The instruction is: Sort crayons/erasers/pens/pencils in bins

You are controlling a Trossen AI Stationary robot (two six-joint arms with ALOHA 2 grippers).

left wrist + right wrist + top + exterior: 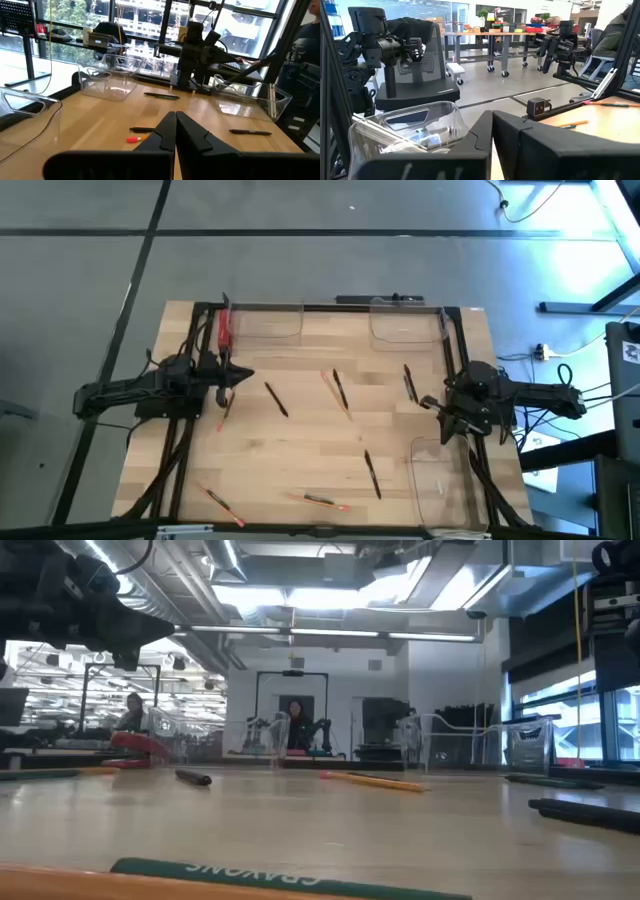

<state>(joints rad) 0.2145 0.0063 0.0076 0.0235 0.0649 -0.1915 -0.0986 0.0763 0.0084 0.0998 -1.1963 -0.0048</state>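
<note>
Several black pens lie flat on the wooden table: pen [276, 399], pen [341, 389], pen [409, 383], pen [372, 474]. Orange pencils lie at the near edge [220, 500], [320, 501], and one pencil [222, 412] lies just near of my left gripper [237, 377]. Two clear bins stand at the far edge, bin [270, 320] and bin [405, 320]; a third bin [440, 475] is at the near right. My left gripper [175, 125] is shut and holds nothing. My right gripper [435, 405], [492, 122] hovers shut beside the near-right bin [415, 125].
A flat red bar [224, 328] lies by the table's far left corner, next to the left arm. A green crayon [280, 875] lies close to the low camera. Dark frame rails run along the table's left and right sides. People show in the room behind.
</note>
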